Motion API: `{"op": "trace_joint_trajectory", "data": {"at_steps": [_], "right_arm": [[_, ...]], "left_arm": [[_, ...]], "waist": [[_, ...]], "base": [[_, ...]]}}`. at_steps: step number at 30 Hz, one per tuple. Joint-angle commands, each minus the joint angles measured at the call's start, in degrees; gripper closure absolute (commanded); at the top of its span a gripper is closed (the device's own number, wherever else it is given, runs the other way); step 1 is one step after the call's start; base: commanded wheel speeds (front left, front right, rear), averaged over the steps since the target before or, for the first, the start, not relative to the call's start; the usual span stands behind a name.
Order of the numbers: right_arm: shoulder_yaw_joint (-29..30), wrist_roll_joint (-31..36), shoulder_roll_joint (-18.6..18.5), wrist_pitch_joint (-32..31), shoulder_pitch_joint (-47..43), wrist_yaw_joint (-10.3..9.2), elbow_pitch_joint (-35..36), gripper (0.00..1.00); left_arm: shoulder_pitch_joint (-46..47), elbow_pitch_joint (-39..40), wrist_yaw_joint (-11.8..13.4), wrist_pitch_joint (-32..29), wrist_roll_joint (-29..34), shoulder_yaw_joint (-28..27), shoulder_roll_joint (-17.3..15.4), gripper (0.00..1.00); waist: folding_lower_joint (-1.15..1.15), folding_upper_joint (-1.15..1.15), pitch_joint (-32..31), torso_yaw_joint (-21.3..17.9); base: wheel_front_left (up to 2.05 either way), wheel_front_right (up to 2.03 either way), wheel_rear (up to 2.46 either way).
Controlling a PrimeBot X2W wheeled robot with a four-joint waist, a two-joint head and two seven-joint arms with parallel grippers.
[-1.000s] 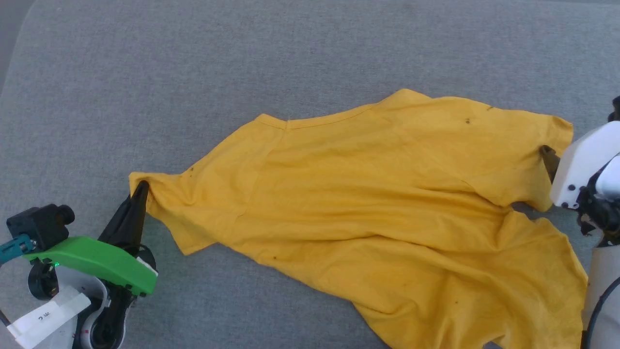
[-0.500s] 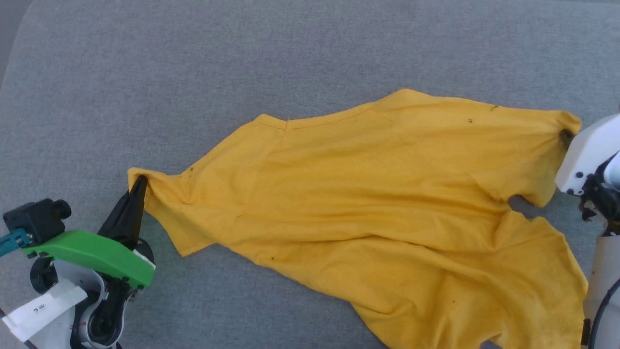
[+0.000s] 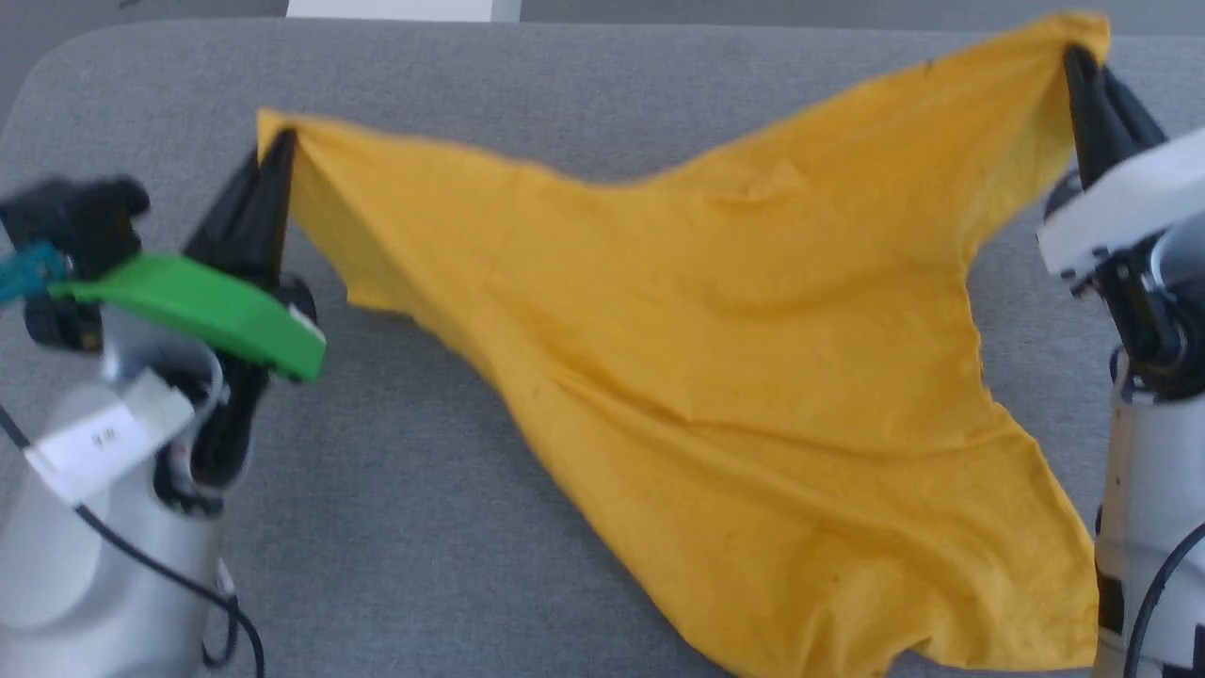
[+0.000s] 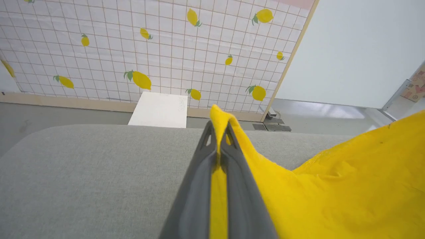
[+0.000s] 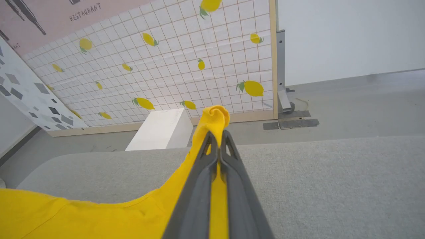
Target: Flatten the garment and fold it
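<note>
Jaws both pressed together, each pinching corner of shirt — left gripper one end, right gripper other. Long axis runs tip to tip, rest trailing back onto grey cushion. You'd pull apart evenly — neither arm nearer.

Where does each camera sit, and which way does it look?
Head view: on the head, looking down at shirt and grey pad; left gripper and right gripper show.
Left wrist view: on that wrist, looking along its fingers, shut on the shirt, toward the lemon wall.
Right wrist view: likewise, its fingers shut on the shirt.
Both wrist views share that wall and a white box.
</note>
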State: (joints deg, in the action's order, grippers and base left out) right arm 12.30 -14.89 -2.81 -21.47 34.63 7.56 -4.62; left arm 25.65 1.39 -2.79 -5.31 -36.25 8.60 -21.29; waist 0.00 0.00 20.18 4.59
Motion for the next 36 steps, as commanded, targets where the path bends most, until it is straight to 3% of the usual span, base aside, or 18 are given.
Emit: {"op": "trace_joint_trajectory", "data": {"at_steps": [1,7,13,22,30,36], "right_arm": [[-1.1,-0.7,-0.1,0.8,2.4,-0.08,0.4,1.0],[-6.1,0.6,-0.1,0.3,12.5,-0.08,-1.5,1.0],[-7.7,3.0,-0.1,0.8,25.7,-0.08,-8.5,1.0],[-7.2,9.6,-0.1,8.8,42.8,-0.08,-21.7,1.0],[-6.3,18.9,-0.1,13.1,53.9,-0.08,-30.6,1.0],[-5.3,22.6,-0.1,13.7,58.1,-0.08,-30.1,1.0]], "left_arm": [[3.7,-0.6,-0.1,-0.3,1.4,0.2,-0.9,1.0],[17.9,-5.3,-0.1,-3.3,4.1,0.9,-2.7,1.0],[31.6,-11.5,-0.5,-5.5,6.4,1.9,-4.0,1.0],[48.2,-19.5,1.6,-0.9,8.9,-0.3,-4.2,1.0],[56.0,-25.4,1.6,1.0,7.8,-1.6,-3.9,1.0],[59.5,-26.6,0.0,3.6,6.3,-2.8,-4.4,1.0]], "waist": [[0.0,0.0,-1.4,-1.5],[0.0,0.0,-2.9,-4.0],[0.0,0.0,-3.7,-5.9],[0.0,0.0,-3.1,-8.1],[0.0,0.0,3.9,-8.8],[0.0,0.0,10.8,-8.5]], "base": [[0.0,0.0,0.0],[0.0,0.0,0.0],[0.0,0.0,0.0],[0.0,0.0,0.0],[0.0,0.0,0.0],[0.0,0.0,0.0]]}}
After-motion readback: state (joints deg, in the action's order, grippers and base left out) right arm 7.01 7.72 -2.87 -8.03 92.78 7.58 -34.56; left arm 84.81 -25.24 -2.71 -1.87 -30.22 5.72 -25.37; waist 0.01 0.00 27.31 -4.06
